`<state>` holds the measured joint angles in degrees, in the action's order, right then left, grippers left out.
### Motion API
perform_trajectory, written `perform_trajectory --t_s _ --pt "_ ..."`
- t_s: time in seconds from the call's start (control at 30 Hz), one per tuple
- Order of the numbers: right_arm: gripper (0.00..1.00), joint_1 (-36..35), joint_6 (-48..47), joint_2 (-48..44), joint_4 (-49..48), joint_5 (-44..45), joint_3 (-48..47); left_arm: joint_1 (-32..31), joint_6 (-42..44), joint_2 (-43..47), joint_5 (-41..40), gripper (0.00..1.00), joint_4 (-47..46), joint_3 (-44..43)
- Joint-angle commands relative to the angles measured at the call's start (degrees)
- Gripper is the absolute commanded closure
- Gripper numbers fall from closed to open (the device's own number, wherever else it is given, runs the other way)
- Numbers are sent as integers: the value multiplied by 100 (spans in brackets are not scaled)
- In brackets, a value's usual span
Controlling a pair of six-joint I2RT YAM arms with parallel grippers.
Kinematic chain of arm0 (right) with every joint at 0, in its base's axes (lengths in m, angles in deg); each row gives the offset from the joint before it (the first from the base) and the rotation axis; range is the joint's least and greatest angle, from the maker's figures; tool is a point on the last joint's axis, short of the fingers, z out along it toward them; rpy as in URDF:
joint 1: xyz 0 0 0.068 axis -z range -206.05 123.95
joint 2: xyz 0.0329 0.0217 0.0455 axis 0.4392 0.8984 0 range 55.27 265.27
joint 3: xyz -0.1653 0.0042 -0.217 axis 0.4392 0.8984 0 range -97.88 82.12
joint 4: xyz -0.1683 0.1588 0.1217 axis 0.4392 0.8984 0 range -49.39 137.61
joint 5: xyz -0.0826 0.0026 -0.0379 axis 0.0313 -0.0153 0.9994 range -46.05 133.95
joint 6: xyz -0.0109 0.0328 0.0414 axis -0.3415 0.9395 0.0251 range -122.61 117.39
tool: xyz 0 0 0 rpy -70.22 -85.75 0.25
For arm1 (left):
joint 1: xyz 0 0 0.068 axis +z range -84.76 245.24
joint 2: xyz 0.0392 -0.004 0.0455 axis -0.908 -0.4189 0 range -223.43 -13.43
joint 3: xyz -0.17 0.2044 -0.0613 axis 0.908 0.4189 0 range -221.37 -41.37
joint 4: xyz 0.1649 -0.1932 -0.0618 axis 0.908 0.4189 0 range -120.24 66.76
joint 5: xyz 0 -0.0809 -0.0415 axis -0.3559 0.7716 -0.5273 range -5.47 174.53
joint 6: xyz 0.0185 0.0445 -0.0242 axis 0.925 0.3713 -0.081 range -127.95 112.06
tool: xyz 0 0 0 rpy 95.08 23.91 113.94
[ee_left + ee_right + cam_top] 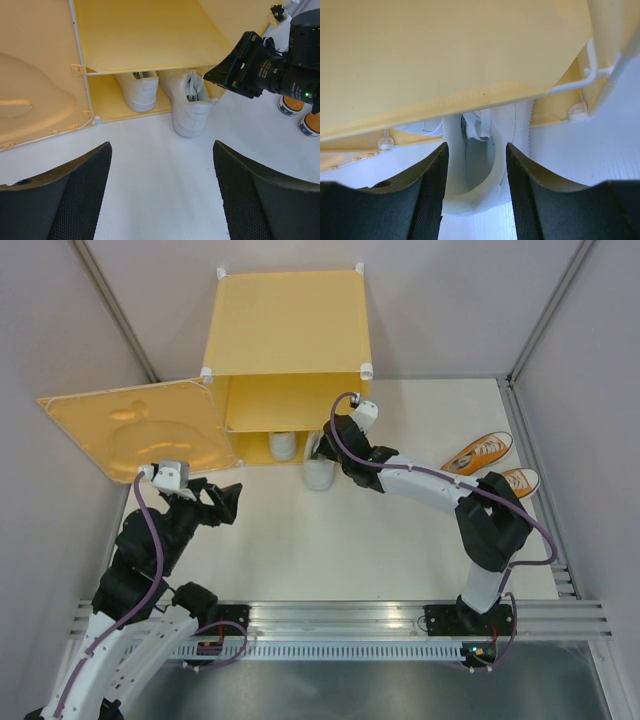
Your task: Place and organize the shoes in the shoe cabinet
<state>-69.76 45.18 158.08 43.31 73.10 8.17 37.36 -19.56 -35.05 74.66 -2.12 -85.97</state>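
The yellow shoe cabinet (285,320) stands at the back with its door (140,435) swung open to the left. One white shoe (283,446) sits in the lower compartment under the inner shelf (145,30). The second white shoe (318,472) lies toe-in at the opening, with its heel out on the table. My right gripper (330,447) is open and hovers over that heel (470,200), its fingers straddling the collar. My left gripper (232,502) is open and empty in front of the door. The two orange shoes (478,452) (518,480) lie at the right.
Grey walls close in on both sides. A metal rail (330,615) runs along the near edge between the arm bases. The open door takes up the far left. The right arm (440,490) stretches across the table between the orange shoes and the cabinet.
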Motion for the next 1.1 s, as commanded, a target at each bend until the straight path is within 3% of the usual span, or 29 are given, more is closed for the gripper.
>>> perform_trajectory --t_s 0.0,0.77,1.07 --pt "46 -112 28 -199 344 -111 -67 -25 98 27 126 14 -210 39" --pt "47 -332 547 442 784 285 -198 -86 107 106 161 13 -210 30" --pt "61 -323 670 750 565 -93 21 -112 98 168 161 13 -219 39"
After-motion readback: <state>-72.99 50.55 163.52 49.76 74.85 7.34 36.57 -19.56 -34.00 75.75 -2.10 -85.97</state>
